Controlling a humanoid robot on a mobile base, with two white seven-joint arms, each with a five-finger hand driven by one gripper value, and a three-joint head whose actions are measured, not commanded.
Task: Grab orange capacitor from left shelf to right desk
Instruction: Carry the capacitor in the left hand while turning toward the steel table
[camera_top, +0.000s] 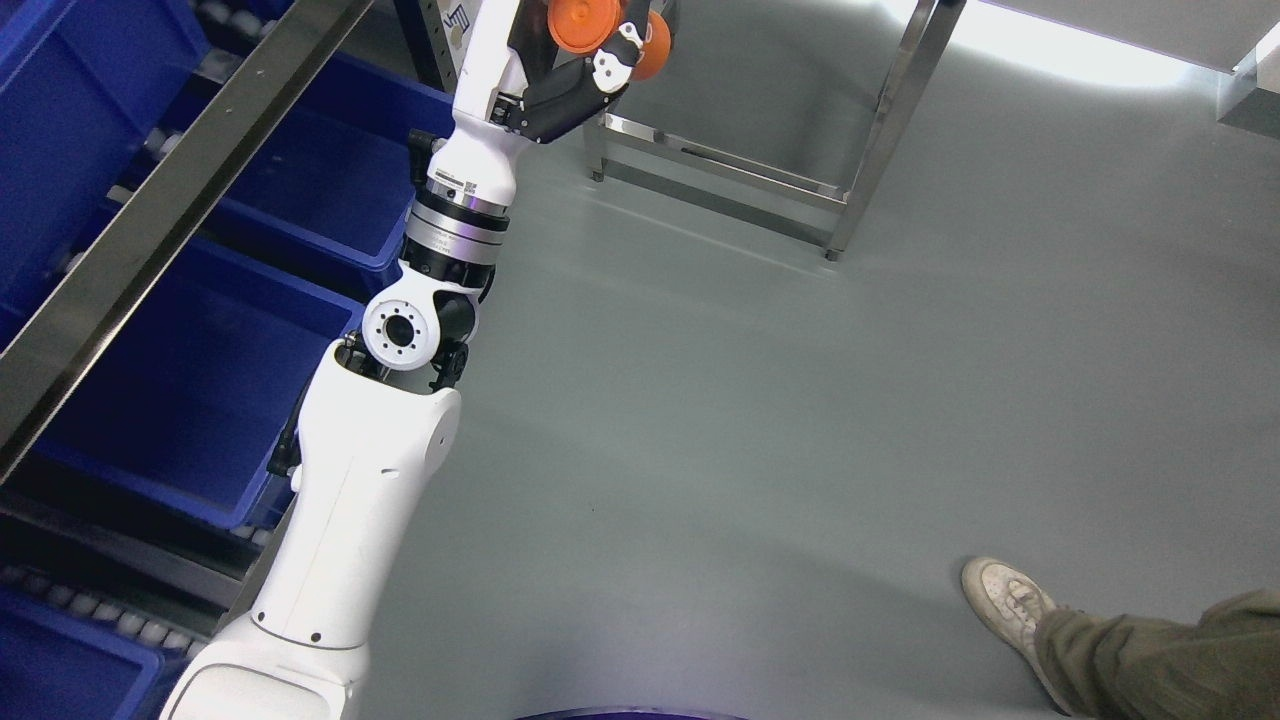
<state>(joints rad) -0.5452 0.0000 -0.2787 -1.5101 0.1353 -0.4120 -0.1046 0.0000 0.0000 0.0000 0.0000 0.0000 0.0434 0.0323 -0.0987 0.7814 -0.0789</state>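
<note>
One arm worked: the left hand (590, 60) at twelve o'clock clenched the orange capacitor (585, 25), clear of the blue bins (180, 400) at nine. Carrying it steadily toward the steel desk frame (880, 130) at one o'clock seemed wise.

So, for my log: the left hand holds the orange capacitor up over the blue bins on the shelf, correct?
Not quite. The head view shows the left hand holding the orange capacitor over the grey floor, clear of the blue bins.

orange capacitor (585, 25) – 1 | blue bins (190, 400) – 4 | shoe (1005, 600) – 1
</note>
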